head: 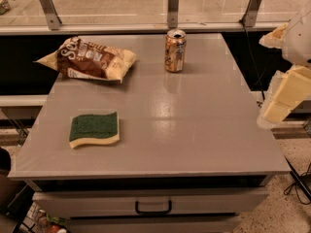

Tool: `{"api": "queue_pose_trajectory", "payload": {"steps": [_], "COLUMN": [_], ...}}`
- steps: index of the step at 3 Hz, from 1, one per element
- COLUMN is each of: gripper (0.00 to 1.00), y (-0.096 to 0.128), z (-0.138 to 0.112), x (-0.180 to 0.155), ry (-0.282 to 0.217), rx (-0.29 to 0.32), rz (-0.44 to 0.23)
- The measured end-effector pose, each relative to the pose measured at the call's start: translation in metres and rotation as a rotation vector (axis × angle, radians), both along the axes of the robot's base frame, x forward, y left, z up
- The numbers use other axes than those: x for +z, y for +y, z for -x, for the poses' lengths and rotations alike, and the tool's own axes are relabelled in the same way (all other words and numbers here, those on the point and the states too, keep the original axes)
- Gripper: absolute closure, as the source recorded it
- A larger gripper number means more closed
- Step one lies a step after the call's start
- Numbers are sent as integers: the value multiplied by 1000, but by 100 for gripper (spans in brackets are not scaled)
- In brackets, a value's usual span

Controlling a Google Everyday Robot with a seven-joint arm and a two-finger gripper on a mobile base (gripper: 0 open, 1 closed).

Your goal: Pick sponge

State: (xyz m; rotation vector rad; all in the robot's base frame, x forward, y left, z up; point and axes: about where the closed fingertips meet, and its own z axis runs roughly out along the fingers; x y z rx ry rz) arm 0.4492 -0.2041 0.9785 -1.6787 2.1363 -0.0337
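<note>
The sponge lies flat on the front left of the grey table, dark green scouring side up over a pale yellow foam layer. My gripper hangs off the table's right edge, far from the sponge. Its two pale yellow fingers stand apart with nothing between them, so it is open and empty. Part of the gripper is cut off by the right edge of the camera view.
A brown-and-yellow snack bag lies at the back left. A drink can stands upright at the back middle. A glass rail with metal posts runs behind the table. A drawer with a handle sits under the front edge.
</note>
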Motion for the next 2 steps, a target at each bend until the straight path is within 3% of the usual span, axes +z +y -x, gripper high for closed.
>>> {"api": "queue_pose_trajectory", "payload": {"steps": [2], "gripper": [0], "y": [68], "z": [-34], "x": [-24], "ry": [-37], "rx": [180], "rz": [-341]}}
